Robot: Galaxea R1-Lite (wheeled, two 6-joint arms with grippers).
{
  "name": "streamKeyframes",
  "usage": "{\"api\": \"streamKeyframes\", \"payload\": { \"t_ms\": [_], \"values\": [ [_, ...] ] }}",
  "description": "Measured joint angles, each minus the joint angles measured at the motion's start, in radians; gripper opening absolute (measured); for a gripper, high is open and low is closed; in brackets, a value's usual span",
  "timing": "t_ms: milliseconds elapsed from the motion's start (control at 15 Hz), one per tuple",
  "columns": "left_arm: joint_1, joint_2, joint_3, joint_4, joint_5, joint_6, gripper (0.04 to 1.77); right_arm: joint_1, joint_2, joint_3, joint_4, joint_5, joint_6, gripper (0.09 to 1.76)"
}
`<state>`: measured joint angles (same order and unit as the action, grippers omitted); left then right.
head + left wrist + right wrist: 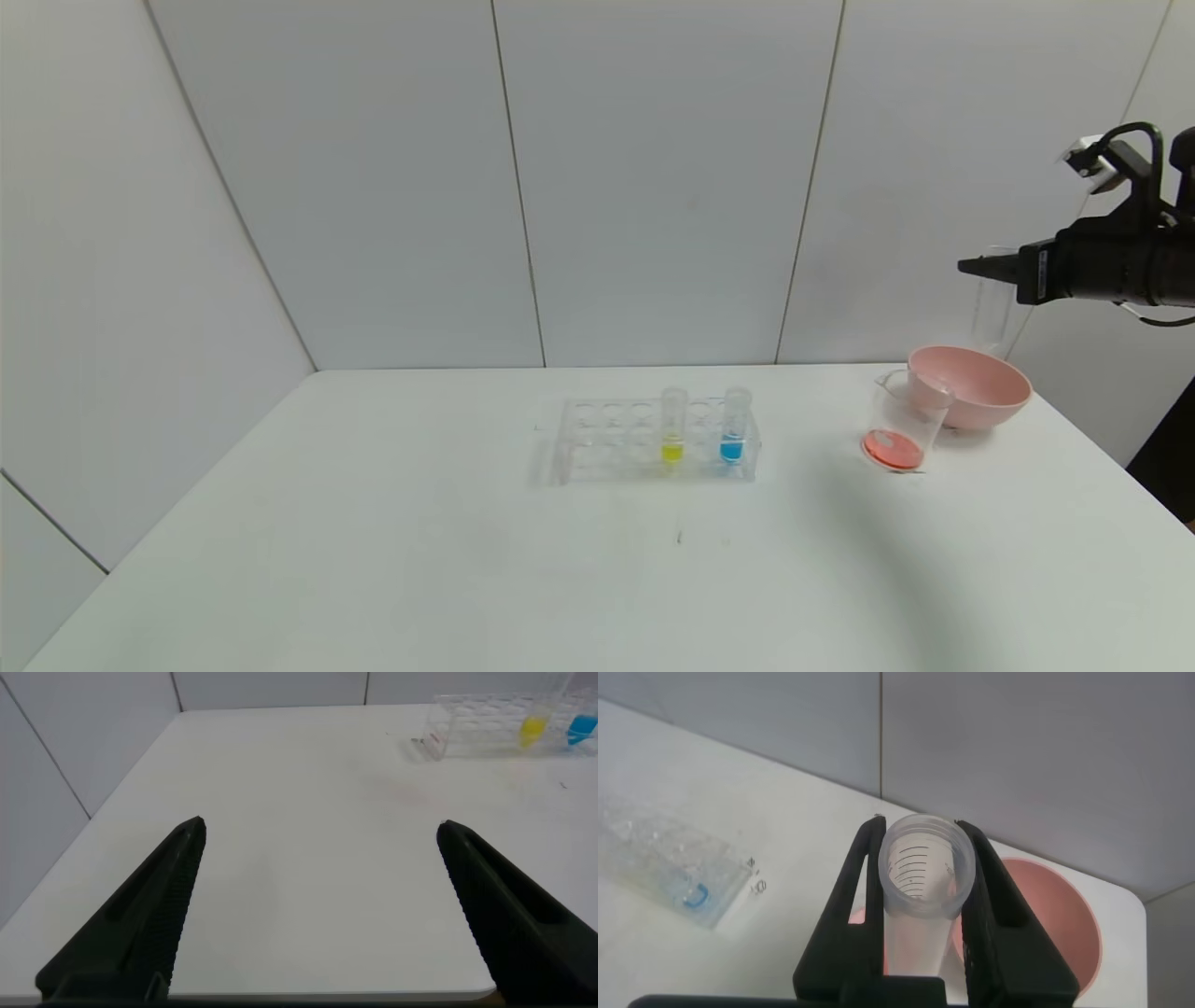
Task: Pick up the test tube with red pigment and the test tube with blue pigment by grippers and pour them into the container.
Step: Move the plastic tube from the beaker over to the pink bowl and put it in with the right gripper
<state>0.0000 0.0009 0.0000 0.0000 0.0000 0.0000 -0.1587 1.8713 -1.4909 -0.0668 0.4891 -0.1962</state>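
My right gripper (pixel 976 267) is shut on a clear test tube (pixel 991 308) and holds it upright, high above the pink bowl. In the right wrist view the tube (pixel 920 873) sits between the gripper's (pixel 920 826) jaws, and no liquid shows in it. The clear container (pixel 901 425) stands in front of the bowl with red-orange liquid at its bottom. The test tube with blue pigment (pixel 735 431) stands in the rack's right end, also in the left wrist view (pixel 581 730). My left gripper (pixel 320 826) is open and empty over the table's near left part.
The clear tube rack (pixel 607 446) stands mid-table and also holds a yellow-liquid tube (pixel 673 431). The pink bowl (pixel 976 387) sits at the far right by the table's edge. White wall panels close off the back and the left.
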Motion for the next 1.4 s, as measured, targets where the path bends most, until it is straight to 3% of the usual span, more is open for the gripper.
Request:
{"api": "streamKeyframes", "payload": {
  "t_ms": [200,533,733,1000,1400],
  "values": [
    [0.0,0.0,0.0,0.0,0.0,0.0,1.76,0.004,-0.076,0.218,-0.269,-0.05,0.223,0.53],
    [0.0,0.0,0.0,0.0,0.0,0.0,1.76,-0.019,-0.116,0.329,-0.391,-0.108,0.251,0.53],
    [0.0,0.0,0.0,0.0,0.0,0.0,1.76,-0.038,-0.095,0.358,-0.533,-0.105,0.249,0.53],
    [0.0,0.0,0.0,0.0,0.0,0.0,1.76,-0.075,-0.03,0.35,-0.56,-0.106,0.241,0.53],
    [0.0,0.0,0.0,0.0,0.0,0.0,1.76,-0.131,0.167,0.243,-0.638,-0.106,0.238,0.53]
  ]
}}
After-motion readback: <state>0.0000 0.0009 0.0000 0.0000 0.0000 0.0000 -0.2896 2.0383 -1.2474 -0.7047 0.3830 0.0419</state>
